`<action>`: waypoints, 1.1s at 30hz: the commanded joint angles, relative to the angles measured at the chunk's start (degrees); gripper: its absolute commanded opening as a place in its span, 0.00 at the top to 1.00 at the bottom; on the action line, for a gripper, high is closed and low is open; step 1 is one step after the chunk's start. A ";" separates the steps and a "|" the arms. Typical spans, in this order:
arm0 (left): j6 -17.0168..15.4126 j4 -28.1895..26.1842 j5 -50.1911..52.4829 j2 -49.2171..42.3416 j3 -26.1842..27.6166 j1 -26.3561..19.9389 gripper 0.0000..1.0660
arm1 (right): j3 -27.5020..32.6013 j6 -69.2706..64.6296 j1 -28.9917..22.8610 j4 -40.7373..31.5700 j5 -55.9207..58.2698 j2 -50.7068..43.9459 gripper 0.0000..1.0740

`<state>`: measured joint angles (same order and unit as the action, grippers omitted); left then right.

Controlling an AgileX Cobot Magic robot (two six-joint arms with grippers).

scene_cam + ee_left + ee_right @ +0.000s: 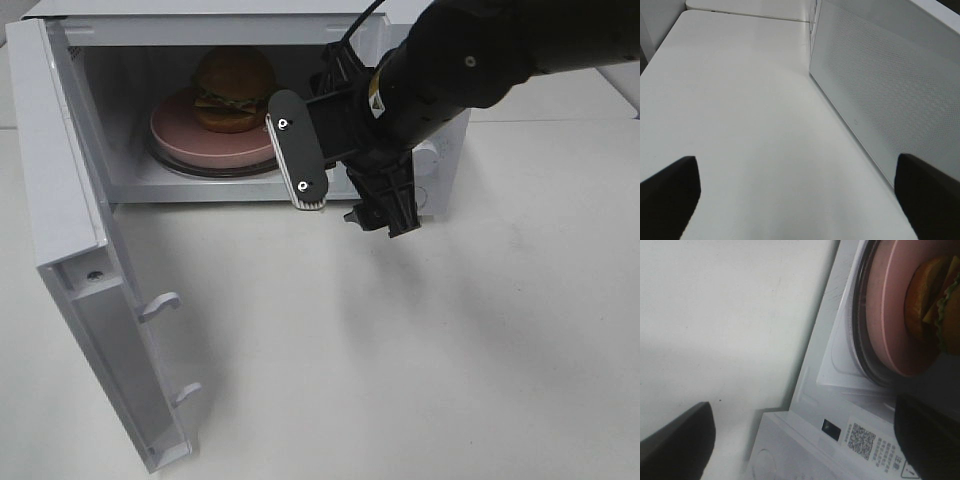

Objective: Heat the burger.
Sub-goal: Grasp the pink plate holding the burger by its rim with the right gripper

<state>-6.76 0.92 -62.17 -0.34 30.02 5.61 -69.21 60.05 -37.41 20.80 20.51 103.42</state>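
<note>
Though half-hidden, burger point(234, 88) inside microwave point(120, 60).

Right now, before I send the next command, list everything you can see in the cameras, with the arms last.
burger: one, golden-brown bun with green lettuce and yellow cheese, on the plate inside the microwave.
plate: one, pink, on the glass turntable in the microwave cavity.
turntable: one, clear glass with a dark rim, under the plate.
microwave: one, white, at the back of the table.
microwave door: one, white, swung open to the left of the overhead view.
table: one, white, under everything.
right gripper: one, black with a grey pad, open, in front of the cavity, holding nothing.
left gripper: one, black fingertips, open, empty, over the table beside the door.
</note>
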 commanded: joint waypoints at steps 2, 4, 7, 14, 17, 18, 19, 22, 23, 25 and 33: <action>-0.17 -0.23 0.74 -0.97 -0.17 -0.11 0.08 | -3.50 -0.74 -0.92 0.29 -0.40 2.69 0.15; -0.17 -0.23 0.74 -0.97 -0.17 -0.11 0.08 | -5.44 -0.74 -1.43 0.23 -0.57 4.81 0.16; -0.17 -0.23 0.74 -0.97 -0.17 -0.11 0.08 | -6.93 -0.74 -1.43 0.17 -0.63 6.82 0.17; -0.17 -0.23 0.74 -0.97 -0.17 -0.11 0.08 | -10.43 -0.74 -1.43 0.11 -0.74 10.71 0.18; -0.17 -0.23 0.74 -0.97 -0.17 -0.11 0.08 | -12.09 -0.74 -1.43 0.06 -0.69 12.66 0.18; -0.17 -0.23 0.74 -0.97 -0.17 -0.11 0.08 | -13.29 -0.74 -1.43 0.11 -0.11 13.87 0.19; -0.17 -0.23 0.74 -0.97 -0.17 -0.11 0.08 | -13.29 -0.74 -1.43 0.11 -0.11 13.87 0.19; -0.17 -0.23 0.74 -0.97 -0.17 -0.11 0.08 | -14.95 -1.03 -1.43 0.11 0.40 15.70 0.19; -0.17 -0.23 0.74 -0.97 -0.17 -0.11 0.08 | -16.04 -1.49 -1.43 0.11 0.29 16.90 0.19; -0.17 -0.23 0.74 -0.97 -0.17 -0.11 0.08 | -16.67 -1.60 -1.43 0.17 0.40 17.48 0.19; -0.17 -0.23 0.74 -0.97 -0.17 -0.11 0.08 | -22.57 -3.15 -1.26 0.11 2.06 22.63 0.21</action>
<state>-6.76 0.92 -62.17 -0.34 30.02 5.61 -90.64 57.35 -38.73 20.86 22.17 125.31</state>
